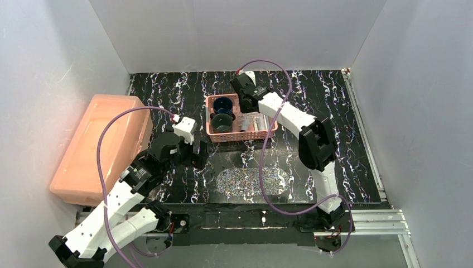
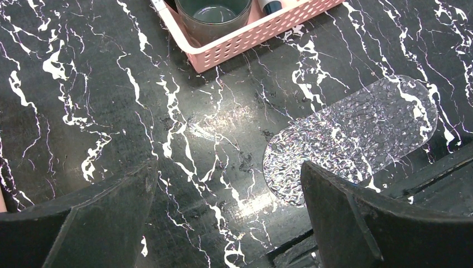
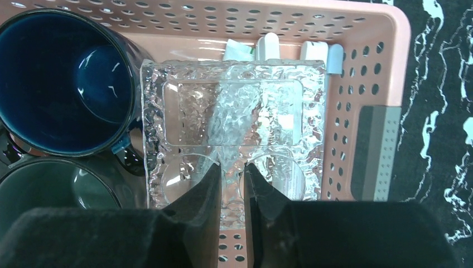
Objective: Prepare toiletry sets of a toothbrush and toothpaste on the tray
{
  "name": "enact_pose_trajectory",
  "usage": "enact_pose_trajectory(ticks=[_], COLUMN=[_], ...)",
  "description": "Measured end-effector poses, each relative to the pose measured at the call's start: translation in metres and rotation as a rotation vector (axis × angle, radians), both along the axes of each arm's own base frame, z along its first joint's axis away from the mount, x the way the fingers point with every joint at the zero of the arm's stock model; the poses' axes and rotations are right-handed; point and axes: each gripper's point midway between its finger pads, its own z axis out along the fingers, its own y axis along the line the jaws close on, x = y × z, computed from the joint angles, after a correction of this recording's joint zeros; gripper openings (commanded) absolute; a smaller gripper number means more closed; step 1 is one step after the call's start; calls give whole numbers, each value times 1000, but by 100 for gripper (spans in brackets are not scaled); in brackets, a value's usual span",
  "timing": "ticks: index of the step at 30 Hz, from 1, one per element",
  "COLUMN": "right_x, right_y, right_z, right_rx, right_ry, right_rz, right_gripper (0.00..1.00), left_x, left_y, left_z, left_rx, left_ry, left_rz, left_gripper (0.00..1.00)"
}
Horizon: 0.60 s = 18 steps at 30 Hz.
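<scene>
Two sets of jaws, two very different states. My left jaws point(image 2: 227, 184) hang wide open and empty over the bare desk point(image 2: 83, 111), just left of the tray point(image 2: 357, 134). That tray lies by the desk's near edge, about midway along it, with nothing on it yet. My right jaws point(image 3: 231, 173) are down in the pink basket point(image 3: 390, 33) toward the far edge, narrowed to a slit on a clear knobbly dish beside the blue cup. White ends show by the basket's far wall, from things that lie under the dish point(image 3: 167, 111). I judge the dish light and stiff, so apt to twist or slide in a pinch. Between its two circles seems the place to hold it. A straight lift should keep it from dragging what lies under it.
</scene>
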Motion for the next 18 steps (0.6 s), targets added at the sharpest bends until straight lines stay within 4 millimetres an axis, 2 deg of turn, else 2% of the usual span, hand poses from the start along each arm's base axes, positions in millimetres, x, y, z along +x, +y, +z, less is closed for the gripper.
enact_pose_trajectory(ticks=[7, 18], right_x=[-5, -20], right_y=[-10, -23], right_z=[18, 68], right_rx=[11, 84], right_ry=[-44, -139], right_rz=[-15, -31], right_gripper=[1, 1], left_x=[1, 3], left_y=[-1, -1], left_z=[-4, -7], left_rx=[11, 23], left_ry=[13, 21], left_rz=[0, 2], left_gripper=[99, 99])
